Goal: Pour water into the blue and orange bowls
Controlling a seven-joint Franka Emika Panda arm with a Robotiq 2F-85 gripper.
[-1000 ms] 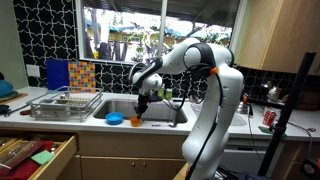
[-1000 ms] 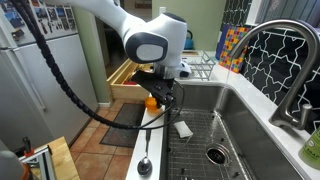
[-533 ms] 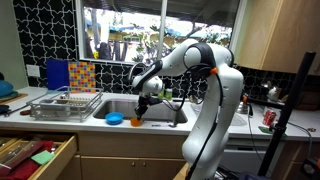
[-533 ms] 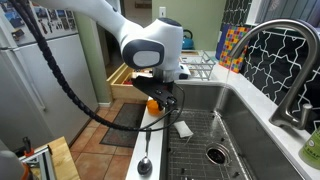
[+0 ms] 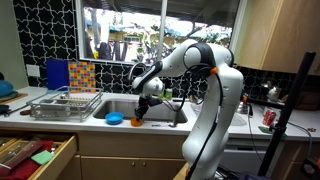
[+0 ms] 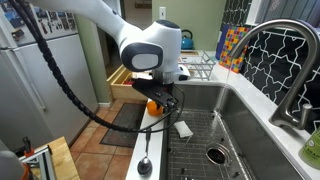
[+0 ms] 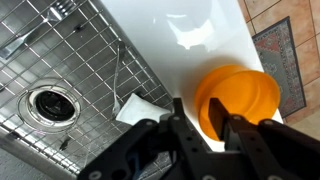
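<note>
The orange bowl (image 7: 243,93) sits on the white counter strip in front of the sink, also seen in both exterior views (image 5: 135,122) (image 6: 151,103). The blue bowl (image 5: 114,118) sits beside it on the same strip; it does not show in the wrist view. My gripper (image 7: 202,122) hangs just over the orange bowl's edge, also visible in both exterior views (image 5: 143,106) (image 6: 165,101). Its fingers are apart and straddle the bowl's rim, with a gap of white counter beside one finger. A teal kettle is in view.
A steel sink with a wire grid (image 7: 60,50), drain (image 7: 48,103) and a white sponge (image 7: 136,108) lies beside the bowl. Faucet (image 6: 282,55), spoon (image 6: 145,161), dish rack (image 5: 65,103), open drawer (image 5: 35,155) and red can (image 5: 267,117) are around.
The arm has shifted slightly over the orange bowl; that bowl has been lowered slightly, the blue bowl has not moved.
</note>
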